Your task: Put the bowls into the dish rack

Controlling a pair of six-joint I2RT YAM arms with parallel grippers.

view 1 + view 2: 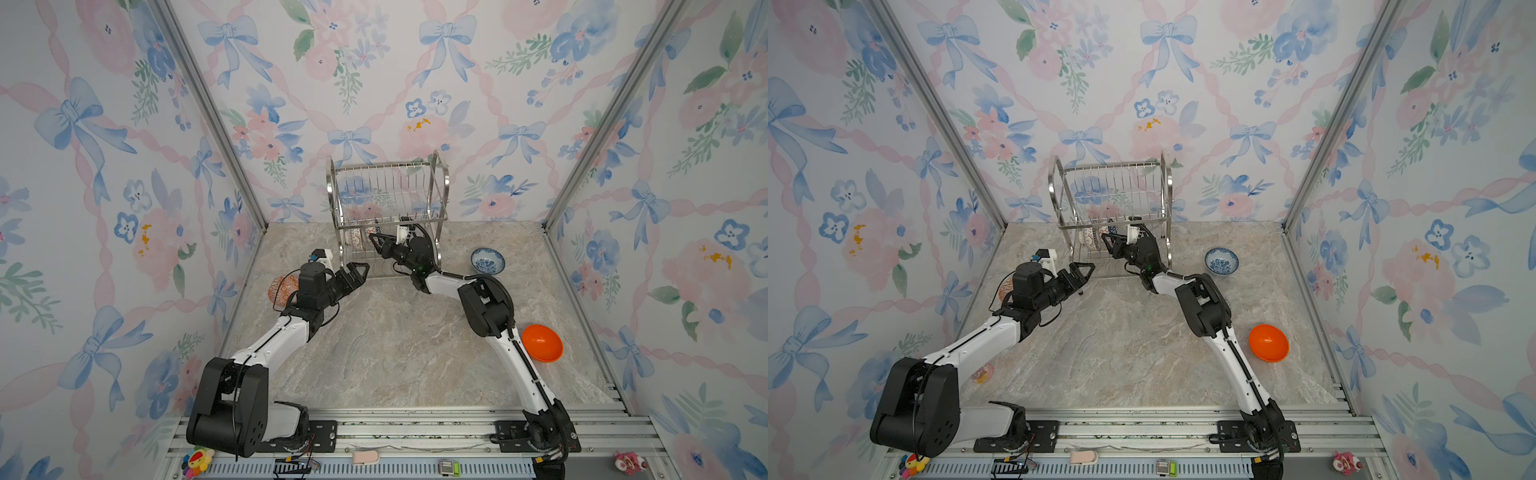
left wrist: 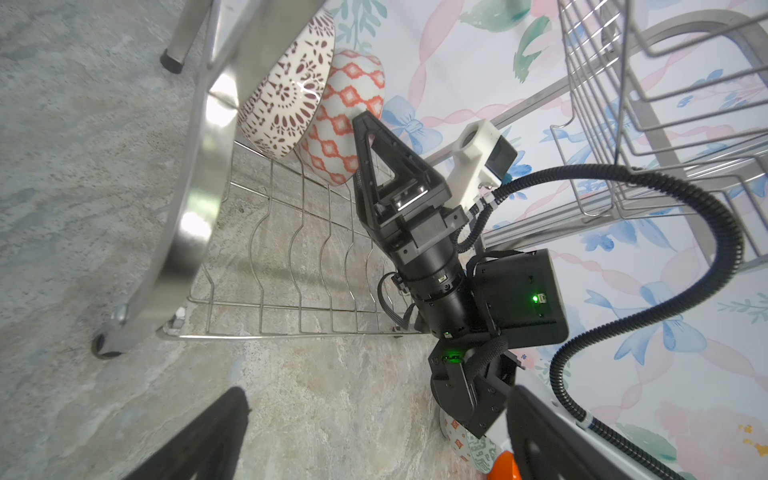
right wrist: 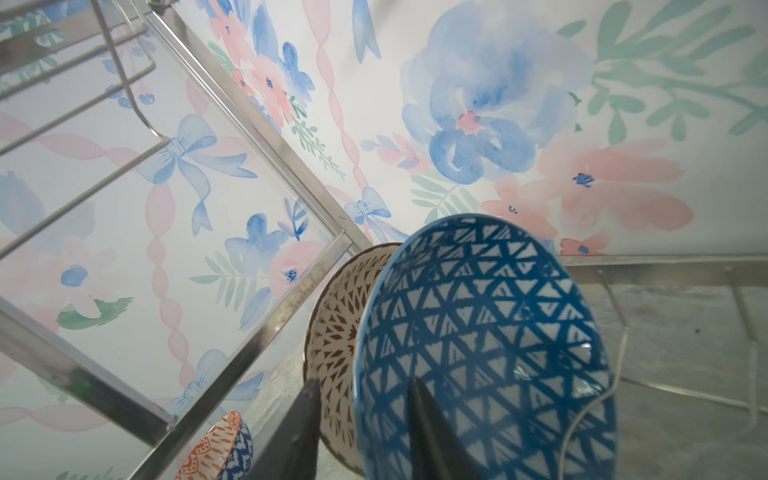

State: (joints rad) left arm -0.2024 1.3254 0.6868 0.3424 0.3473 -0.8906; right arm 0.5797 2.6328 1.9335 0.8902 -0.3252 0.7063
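Observation:
The dish rack [image 1: 388, 187] [image 1: 1113, 187] stands at the back wall. On its lower tier two bowls stand on edge: a white one with a dark brown pattern and an orange-red lattice one [image 2: 353, 95] with blue-white triangles inside [image 3: 478, 340]. My right gripper [image 1: 376, 241] [image 3: 361, 415] reaches into that tier. Its jaws are partly open astride the orange-red bowl's rim, one finger inside it and the other outside, with a gap showing. My left gripper [image 1: 360, 272] [image 2: 374, 436] hangs wide open and empty over the table by the rack's front left leg [image 2: 108, 345].
Loose on the table are a blue-white bowl [image 1: 488, 261] right of the rack, a plain orange bowl [image 1: 542, 343] by the right arm, an orange-patterned bowl [image 1: 277, 289] behind the left wrist and a grey-green patterned bowl [image 2: 471, 446]. Small toys [image 1: 197, 459] lie on the front rail.

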